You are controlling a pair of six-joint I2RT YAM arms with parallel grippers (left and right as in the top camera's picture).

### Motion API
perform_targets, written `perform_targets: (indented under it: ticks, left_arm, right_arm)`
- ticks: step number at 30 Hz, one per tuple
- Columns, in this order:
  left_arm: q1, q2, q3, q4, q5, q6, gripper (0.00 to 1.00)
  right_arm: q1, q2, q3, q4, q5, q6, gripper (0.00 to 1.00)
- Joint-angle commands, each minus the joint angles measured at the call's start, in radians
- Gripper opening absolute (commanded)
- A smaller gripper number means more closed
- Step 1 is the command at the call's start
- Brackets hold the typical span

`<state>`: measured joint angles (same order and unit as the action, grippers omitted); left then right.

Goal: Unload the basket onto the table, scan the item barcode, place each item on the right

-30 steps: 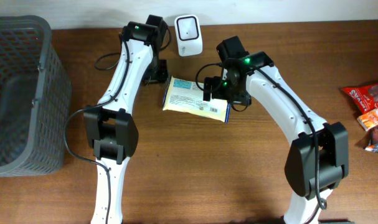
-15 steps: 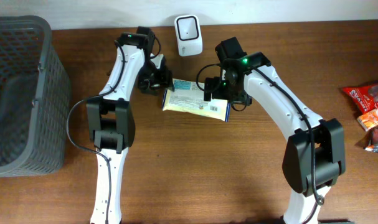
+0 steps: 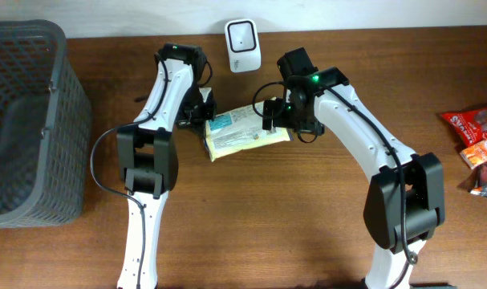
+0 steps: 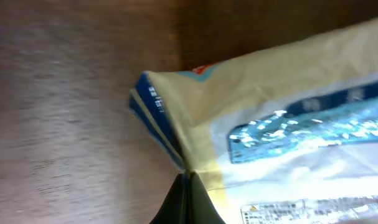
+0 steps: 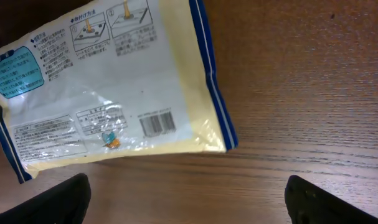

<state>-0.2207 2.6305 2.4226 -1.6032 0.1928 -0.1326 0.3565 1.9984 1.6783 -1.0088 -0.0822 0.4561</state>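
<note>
Overhead, the left tool (image 3: 204,119) is pinched shut on the left end of the packet (image 3: 247,132). The packet's long axis runs away from that tool to the right, tilted slightly toward the scanner (image 3: 242,34). The scanner stands ahead of the tool and a little to its right, apart from the packet. The right tool (image 3: 277,120) hovers over the packet's far end.

From the left wrist, the closed fingers (image 4: 185,202) bite the packet's end seam near its middle, and the rest of it stretches off to the tool's right over the desk (image 4: 64,124).

From the right wrist, the jaws stand wide apart and hold nothing. The packet lies beyond the fingertips, printed face up, with the barcode (image 5: 159,124) near the end closest to this tool. Only the left tool has a grip, so it probably has to turn that face toward the scanner.
</note>
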Motion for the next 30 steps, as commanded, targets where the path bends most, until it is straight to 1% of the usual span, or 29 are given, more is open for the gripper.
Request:
perform_targets:
  ticks: [1, 2, 4, 6, 7, 10, 12, 13, 14, 16, 17, 18, 19, 20, 21, 22, 23, 24, 26, 28, 30]
  left_arm:
    - [0.001, 0.021, 0.021, 0.033, -0.147, -0.011, 0.09]
    - [0.001, 0.021, 0.021, 0.062, -0.175, -0.008, 0.08]
    - [0.001, 0.021, 0.021, 0.131, -0.190, 0.000, 0.09]
    - [0.001, 0.021, 0.021, 0.164, -0.190, -0.001, 0.18]
    - [0.001, 0.021, 0.021, 0.143, -0.190, -0.001, 0.24]
    - [0.001, 0.020, 0.071, 0.048, -0.188, -0.001, 0.24]
    - [0.001, 0.020, 0.138, -0.025, -0.130, -0.001, 0.23]
    - [0.001, 0.020, 0.181, -0.066, -0.093, -0.001, 0.23]
    - [0.001, 0.020, 0.206, -0.085, -0.079, -0.001, 0.25]
    - [0.001, 0.009, 0.231, -0.085, -0.030, -0.001, 0.29]
    - [0.001, 0.003, 0.231, -0.085, -0.036, -0.001, 0.33]
    - [0.005, -0.007, 0.231, -0.085, -0.050, -0.001, 0.36]
    - [0.012, -0.017, 0.231, -0.085, -0.078, -0.002, 0.37]
    - [0.027, -0.032, 0.231, -0.085, -0.124, -0.035, 0.33]
    - [0.040, -0.038, 0.231, -0.085, -0.134, -0.039, 0.25]
    - [0.056, -0.039, 0.231, -0.085, -0.129, -0.039, 0.14]
    - [0.061, -0.038, 0.230, -0.085, -0.128, -0.039, 0.05]
    - [0.061, -0.038, 0.230, -0.085, -0.120, -0.039, 0.00]
    - [0.049, -0.038, 0.230, -0.085, -0.056, -0.038, 0.00]
    - [0.019, -0.038, 0.230, -0.084, -0.051, -0.038, 0.00]
    - [0.001, -0.038, 0.230, -0.080, -0.062, -0.039, 0.00]
  right_arm:
    - [-0.003, 0.006, -0.021, 0.035, 0.008, 0.051, 1.00]
    - [-0.003, 0.006, -0.051, 0.087, 0.008, 0.058, 0.97]
    - [-0.003, 0.006, -0.117, 0.211, 0.008, 0.056, 0.96]
    - [-0.003, 0.006, -0.170, 0.287, 0.008, 0.056, 0.96]
    - [-0.002, 0.006, -0.170, 0.293, 0.008, 0.046, 0.96]
    - [-0.002, 0.006, -0.170, 0.299, 0.004, 0.046, 0.96]
    - [-0.003, 0.006, -0.170, 0.295, -0.024, 0.045, 0.96]
    - [-0.003, 0.006, -0.170, 0.299, -0.053, 0.016, 0.96]
    - [-0.003, 0.006, -0.170, 0.301, -0.067, -0.012, 0.96]
    - [-0.002, 0.006, -0.170, 0.303, -0.069, -0.015, 0.97]
    - [-0.002, 0.006, -0.170, 0.304, -0.086, -0.015, 0.96]
    - [-0.002, 0.006, -0.170, 0.308, -0.114, -0.015, 0.88]
    - [0.002, 0.006, -0.170, 0.311, -0.140, -0.014, 0.68]
    - [0.013, 0.006, -0.170, 0.319, -0.154, -0.010, 0.44]
    - [0.029, 0.006, -0.170, 0.328, -0.154, -0.003, 0.29]
    - [0.051, 0.006, -0.170, 0.338, -0.154, -0.003, 0.17]
    - [0.072, 0.006, -0.170, 0.349, -0.154, -0.002, 0.15]
    - [0.092, 0.006, -0.170, 0.359, -0.146, 0.024, 0.15]
    - [0.122, 0.013, -0.175, 0.387, -0.138, 0.092, 0.08]
    - [0.140, 0.067, -0.186, 0.409, -0.077, 0.140, 0.08]
    - [0.134, 0.130, -0.186, 0.412, -0.071, 0.148, 0.08]
